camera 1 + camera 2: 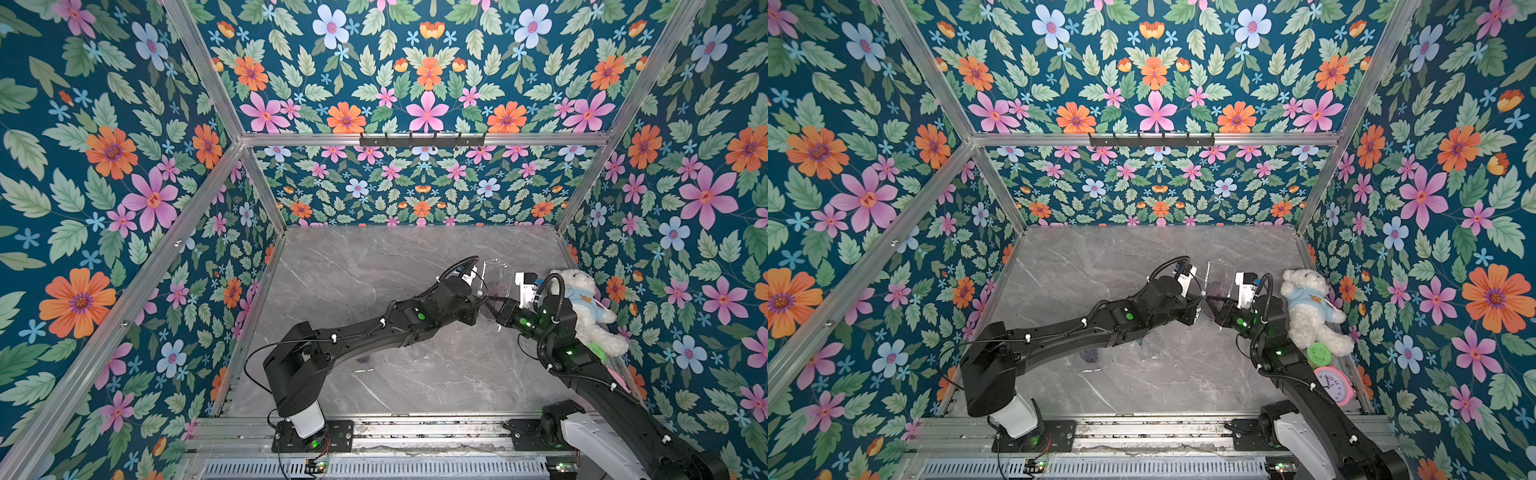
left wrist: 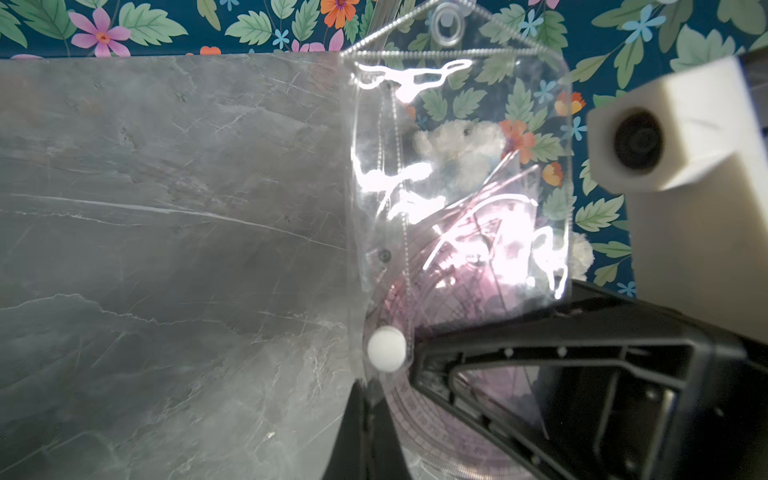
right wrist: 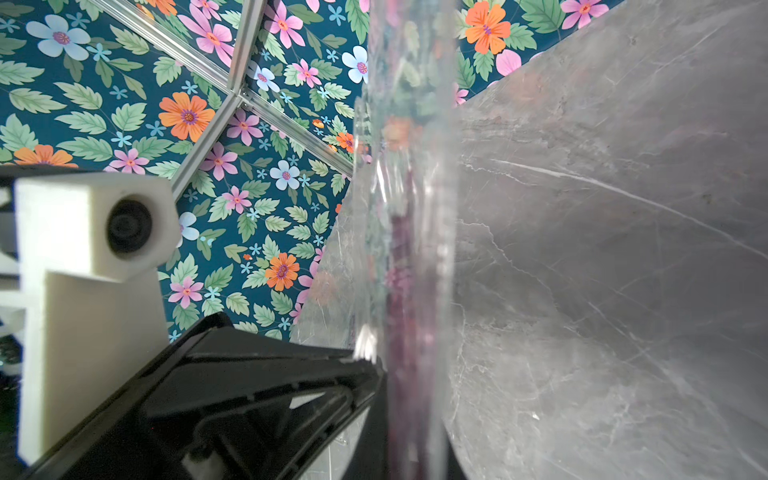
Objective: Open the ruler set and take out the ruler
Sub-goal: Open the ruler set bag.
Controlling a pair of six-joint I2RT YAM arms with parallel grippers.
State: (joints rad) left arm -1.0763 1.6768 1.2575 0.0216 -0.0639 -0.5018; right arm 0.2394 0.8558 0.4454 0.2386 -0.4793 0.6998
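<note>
We see a grey marble table (image 1: 374,270) with both black arms reaching in to meet right of its middle. A white teddy bear (image 1: 582,307) in a blue shirt leans at the right wall. Just in front of it, in a top view, are a pink alarm clock (image 1: 1333,384) and a green round lid (image 1: 1319,354).

The ruler set (image 1: 496,276), a clear plastic pouch, is held off the table between the two arms. Its long axis runs from the tools toward the back wall, and its hang hole (image 2: 446,25) is at the far end, pointing away from both tools. We cannot tell how steeply it rises. From the right wrist we see it edge-on (image 3: 407,166).

The left tool (image 2: 370,386) is clenched on the pouch's near edge, just beside a white snap (image 2: 386,348). The right tool (image 1: 494,309) is clenched on the same near end from the opposite side, its tip almost touching the snap.

A pink protractor (image 2: 478,299) lies inside the pouch at the gripped end, its curved scale toward the tools.
</note>
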